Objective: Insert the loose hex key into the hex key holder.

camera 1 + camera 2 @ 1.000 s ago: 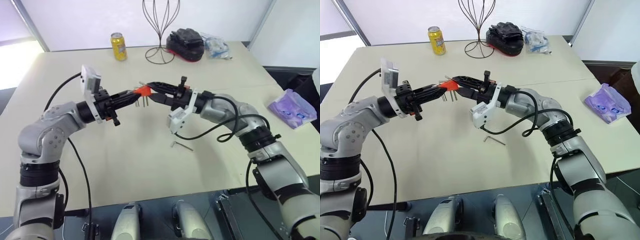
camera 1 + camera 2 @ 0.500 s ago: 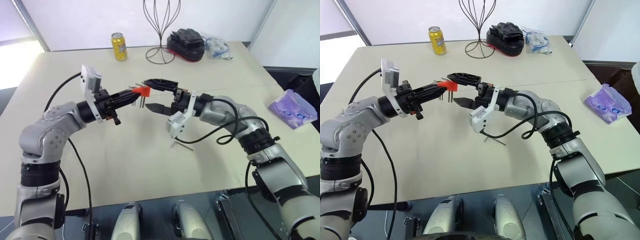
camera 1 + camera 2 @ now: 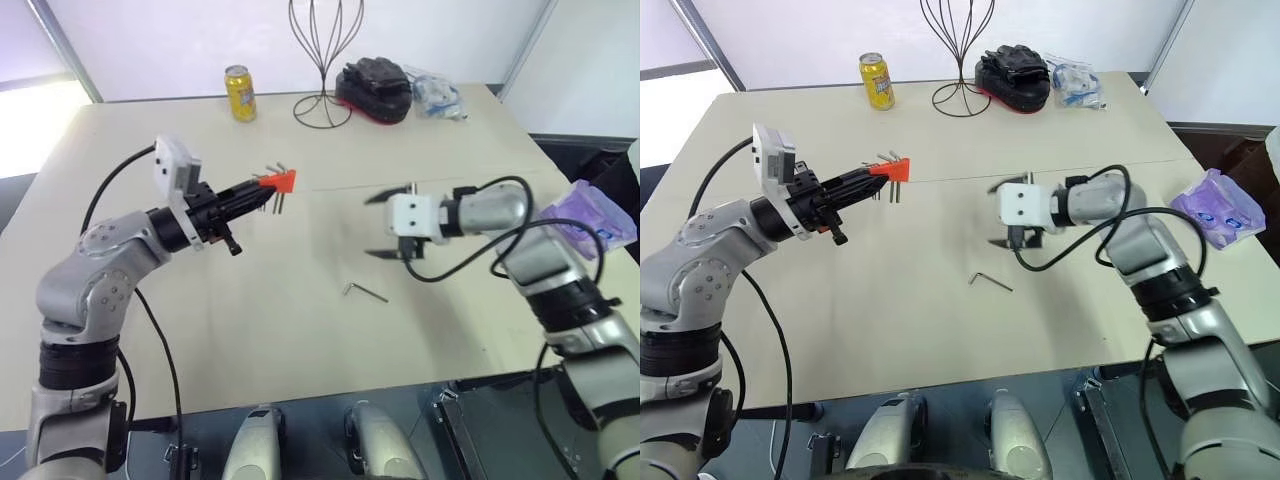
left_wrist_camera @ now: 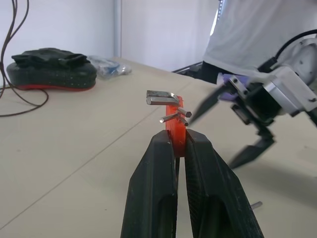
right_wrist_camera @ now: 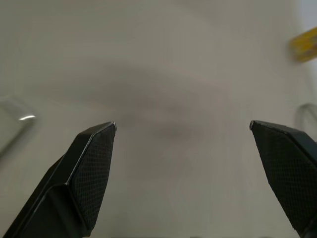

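the loose hex key [image 3: 364,292] lies flat on the pale table [image 3: 260,330], a thin dark grey l-shaped rod with its long arm running roughly across the table and its short bend at the end toward the robot's left. it sits near and below the right end effector [image 3: 385,224], on the side toward the robot, apart from it with bare table between. that end effector hangs above the table with its two black fingers spread wide and nothing between them; in the right wrist view the textured pads [image 5: 94,168] frame empty surface. the right arm is clearly the nearer one, so the pickup looks like its job: it would need to drop and come back toward the key, with its fingers across the long arm.

the hex key holder [image 3: 281,181], a small red-orange plastic block, is held in the air over the table, pinched tight at the tip of the left end effector [image 4: 177,144], well apart from the loose key. short grey metal keys [image 4: 166,99] stick out of it like prongs.
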Motion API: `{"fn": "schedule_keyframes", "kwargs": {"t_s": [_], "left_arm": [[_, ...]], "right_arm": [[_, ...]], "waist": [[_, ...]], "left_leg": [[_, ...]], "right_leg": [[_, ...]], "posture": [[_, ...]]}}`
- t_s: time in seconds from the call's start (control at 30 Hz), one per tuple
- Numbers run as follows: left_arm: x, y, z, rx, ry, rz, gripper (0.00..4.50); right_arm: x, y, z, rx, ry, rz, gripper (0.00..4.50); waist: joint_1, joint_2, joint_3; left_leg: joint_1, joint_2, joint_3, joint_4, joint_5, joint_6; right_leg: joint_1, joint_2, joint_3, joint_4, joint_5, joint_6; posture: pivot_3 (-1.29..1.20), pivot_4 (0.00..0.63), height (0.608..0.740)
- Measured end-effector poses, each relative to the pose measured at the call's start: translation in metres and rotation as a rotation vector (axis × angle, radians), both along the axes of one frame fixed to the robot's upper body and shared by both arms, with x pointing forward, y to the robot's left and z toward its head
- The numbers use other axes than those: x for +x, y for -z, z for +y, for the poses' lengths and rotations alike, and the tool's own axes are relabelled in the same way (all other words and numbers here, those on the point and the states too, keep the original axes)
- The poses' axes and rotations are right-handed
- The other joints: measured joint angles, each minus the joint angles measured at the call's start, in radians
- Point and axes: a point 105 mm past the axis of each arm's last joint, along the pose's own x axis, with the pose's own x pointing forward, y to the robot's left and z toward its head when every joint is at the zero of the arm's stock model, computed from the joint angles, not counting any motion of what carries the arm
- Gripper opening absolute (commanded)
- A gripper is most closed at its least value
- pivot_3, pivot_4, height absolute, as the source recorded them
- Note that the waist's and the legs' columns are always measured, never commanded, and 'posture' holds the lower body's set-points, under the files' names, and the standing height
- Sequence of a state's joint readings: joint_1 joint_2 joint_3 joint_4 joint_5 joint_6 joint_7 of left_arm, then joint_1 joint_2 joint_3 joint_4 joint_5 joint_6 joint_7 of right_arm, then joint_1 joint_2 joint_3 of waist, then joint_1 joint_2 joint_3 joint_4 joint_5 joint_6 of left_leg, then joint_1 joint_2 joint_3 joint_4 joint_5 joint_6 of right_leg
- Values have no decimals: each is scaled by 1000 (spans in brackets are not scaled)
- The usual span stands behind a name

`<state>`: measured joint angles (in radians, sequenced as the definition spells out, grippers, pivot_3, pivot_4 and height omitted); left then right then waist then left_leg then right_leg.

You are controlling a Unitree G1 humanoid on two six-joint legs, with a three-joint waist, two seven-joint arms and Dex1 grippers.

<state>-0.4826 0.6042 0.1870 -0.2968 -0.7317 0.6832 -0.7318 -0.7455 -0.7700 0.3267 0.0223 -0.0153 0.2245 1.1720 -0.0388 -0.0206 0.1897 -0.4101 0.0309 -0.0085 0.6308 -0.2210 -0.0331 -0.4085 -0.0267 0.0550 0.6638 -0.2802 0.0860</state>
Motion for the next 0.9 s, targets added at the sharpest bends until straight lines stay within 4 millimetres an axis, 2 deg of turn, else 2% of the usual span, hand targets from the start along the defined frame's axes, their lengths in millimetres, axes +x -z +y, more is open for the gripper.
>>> {"fn": "schedule_keyframes", "kwargs": {"t_s": [0.13, 0.23, 0.47, 0.73, 0.83, 0.9], "left_arm": [[-3, -6, 0, -11, -8, -25, 0], [-3, -8, 2, -20, -20, -30, 0], [-4, -10, 1, -26, -23, -31, 0], [-4, -9, 3, -21, -30, -23, 0], [-5, -8, 4, -11, -34, -24, 0], [-6, -9, 4, -9, -34, -27, 0]], "right_arm": [[-19, 11, -4, -39, 40, 162, 4488], [-24, 17, 0, -37, 73, 216, 4488], [-19, 42, 21, -5, 140, 263, 4488], [-7, 61, 19, -13, 216, 284, 4488], [-6, 63, 20, -10, 211, 285, 3597], [-5, 66, 20, -8, 210, 293, 2619]], "waist": [[-2, 0, 0], [-2, 0, 0], [-1, 0, 0], [0, 0, 0], [-1, -1, 0], [-2, -1, -1]], "left_leg": [[0, -1, 0, 0, 0, 0], [0, -1, 0, 0, 0, 0], [0, -2, 0, 0, 0, 0], [0, -2, 0, 0, 0, 0], [0, -2, 0, 0, 0, 0], [1, -2, 0, 0, 0, 0]], "right_leg": [[0, 1, 0, 0, 0, 0], [0, 1, 0, 0, 0, 0], [0, 1, 0, 0, 0, 0], [0, 1, 0, 0, 0, 0], [0, 1, 0, 0, 0, 0], [1, 1, 0, 0, 0, 0]], "posture": [[0, 150, 740], [0, 150, 740], [0, 150, 740], [0, 150, 740], [0, 150, 740], [0, 150, 740]]}}
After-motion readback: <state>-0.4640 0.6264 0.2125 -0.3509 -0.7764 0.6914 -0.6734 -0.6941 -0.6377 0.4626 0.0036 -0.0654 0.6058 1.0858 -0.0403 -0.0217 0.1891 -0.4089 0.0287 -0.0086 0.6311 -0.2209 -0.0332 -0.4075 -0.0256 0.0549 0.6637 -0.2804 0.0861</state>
